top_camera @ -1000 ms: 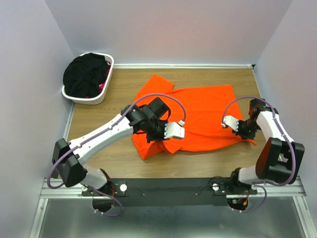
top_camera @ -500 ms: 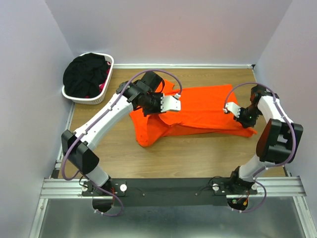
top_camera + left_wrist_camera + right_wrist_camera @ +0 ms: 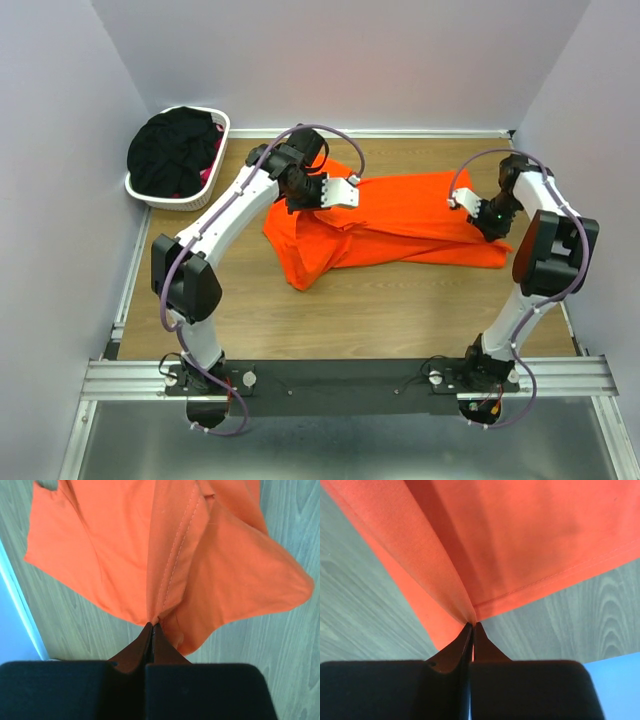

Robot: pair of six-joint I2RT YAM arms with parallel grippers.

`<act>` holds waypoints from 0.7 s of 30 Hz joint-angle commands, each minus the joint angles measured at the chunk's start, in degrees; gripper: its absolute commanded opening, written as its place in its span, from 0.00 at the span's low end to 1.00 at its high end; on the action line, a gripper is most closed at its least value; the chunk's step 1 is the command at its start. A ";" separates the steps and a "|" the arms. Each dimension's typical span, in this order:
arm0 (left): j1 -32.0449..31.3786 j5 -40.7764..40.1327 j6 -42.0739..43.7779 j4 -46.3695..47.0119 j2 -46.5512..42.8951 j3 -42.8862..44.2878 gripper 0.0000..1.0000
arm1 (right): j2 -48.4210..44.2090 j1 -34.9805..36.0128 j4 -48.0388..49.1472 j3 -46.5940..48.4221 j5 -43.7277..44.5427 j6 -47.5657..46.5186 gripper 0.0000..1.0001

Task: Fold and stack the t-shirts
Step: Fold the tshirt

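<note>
The orange t-shirt point(image 3: 400, 215) lies across the middle of the wooden table, its near edge lifted and drawn back over itself. My left gripper point(image 3: 305, 198) is shut on the shirt's left part; in the left wrist view the jaws point(image 3: 152, 625) pinch a fold beside a seam of the orange cloth point(image 3: 175, 555). My right gripper point(image 3: 492, 224) holds the shirt's right end; in the right wrist view its tips point(image 3: 472, 623) pinch the hem of the orange cloth point(image 3: 520, 540), with only a hairline gap behind them. Black t-shirts point(image 3: 172, 150) and a bit of pink cloth point(image 3: 208, 172) fill the basket.
A white plastic laundry basket point(image 3: 222, 135) stands at the back left corner. Lilac walls close in the table on the left, back and right. Bare wood point(image 3: 400, 300) lies between the shirt and the arm bases.
Both grippers have carried the shirt's near edge toward the back of the table, folding the cloth over itself. The left arm has stretched out far; the right wrist moved back too.
</note>
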 commanded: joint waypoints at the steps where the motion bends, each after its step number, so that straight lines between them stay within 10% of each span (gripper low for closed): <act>1: 1.07 -0.16 2.29 0.70 0.71 -0.78 0.00 | 2.47 0.88 -0.80 3.36 -0.32 1.12 0.08; 7: 4.58 1.15 2.48 4.31 4.83 -0.70 0.07 | 7.47 2.38 -0.44 9.24 -1.20 4.01 0.19; 9: 7.12 2.20 -1.11 5.46 6.06 1.66 0.30 | 10.36 2.55 -0.62 13.72 -1.73 8.13 0.40; 10: 8.18 5.08 -2.26 4.41 7.64 3.07 0.37 | 11.43 2.55 -0.97 15.13 -1.47 9.63 0.76; 12: 10.64 9.39 -6.20 1.26 8.53 6.15 0.49 | 12.05 1.95 -3.25 17.34 -0.77 12.19 0.99; 21: 16.63 24.52 -20.28 2.81 -4.29 -18.26 0.55 | 10.03 -3.50 -12.21 15.84 -9.97 22.12 1.00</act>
